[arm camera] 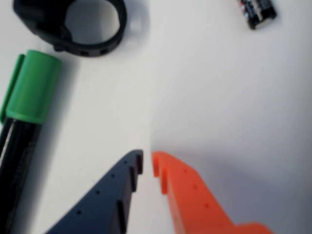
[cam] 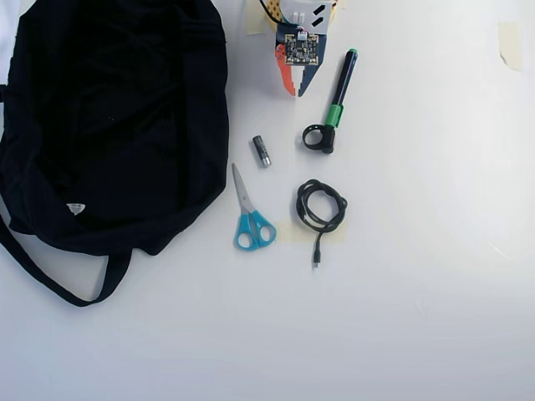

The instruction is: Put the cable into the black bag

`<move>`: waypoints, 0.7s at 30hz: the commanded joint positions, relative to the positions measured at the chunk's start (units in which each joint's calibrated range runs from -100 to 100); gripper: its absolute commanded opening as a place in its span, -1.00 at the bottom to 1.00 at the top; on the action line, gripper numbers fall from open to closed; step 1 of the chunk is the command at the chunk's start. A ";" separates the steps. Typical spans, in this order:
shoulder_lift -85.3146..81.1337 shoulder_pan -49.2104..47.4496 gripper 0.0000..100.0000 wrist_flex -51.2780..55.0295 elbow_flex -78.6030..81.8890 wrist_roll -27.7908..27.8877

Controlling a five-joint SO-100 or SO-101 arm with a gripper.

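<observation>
Our claw (cam: 295,88) hangs nearly closed and empty at the far edge of the worktop (cam: 418,317). The cable (cam: 321,205) lies coiled right of the scissors (cam: 249,214); we risk snagging the pen (cam: 338,105) between it and the claw.

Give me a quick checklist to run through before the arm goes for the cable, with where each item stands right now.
1. Gripper empty: ok, nothing between its fingertips in the wrist view, which nearly meet.
2. Gripper wide enough to take the coil: not ok, only a narrow gap.
3. Cable free to lift: ok, it lies alone on the table, apart from the scissors and the pen.
4. Gripper over the cable: not ok, it sits near the top edge, beyond the pen's ring end.
5. Black bag mouth open: cannot tell, the fabric is uniformly dark.
6. Path to the bag: ok, only the scissors and battery lie between.
</observation>
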 commanded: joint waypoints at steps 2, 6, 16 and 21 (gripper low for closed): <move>-0.83 0.26 -0.95 2.67 1.26 -0.09; -0.83 0.26 -0.95 2.67 1.26 -0.09; -0.83 -0.33 -0.95 2.67 1.26 -0.24; -0.75 -0.33 -0.95 2.67 1.26 -0.14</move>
